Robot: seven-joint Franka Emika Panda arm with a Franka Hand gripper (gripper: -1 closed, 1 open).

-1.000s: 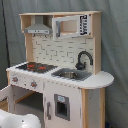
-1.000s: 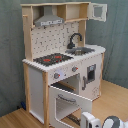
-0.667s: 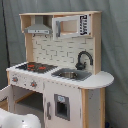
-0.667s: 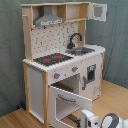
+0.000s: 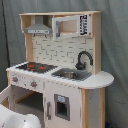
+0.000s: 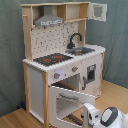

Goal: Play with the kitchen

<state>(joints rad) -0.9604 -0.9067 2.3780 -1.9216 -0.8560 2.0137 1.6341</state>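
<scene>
The kitchen is a tall white and light-wood toy with a black-red hob. It also has a black faucet over a sink, and a grey hood. Its oven door hangs open, swung out sideways on its left-hand hinge. The upper cabinet door is swung open. My white arm shows at the bottom edge in both exterior views. My gripper sits low at the open oven door's free edge, touching it.
A grey curtain hangs behind the kitchen. The floor is light wood. Two knobs sit on the front panel above the oven. A small white door with a dark window is below the sink.
The arm has shifted a little at the bottom of both exterior views. The kitchen looks the same, except that the oven door has swung a little towards closed.
</scene>
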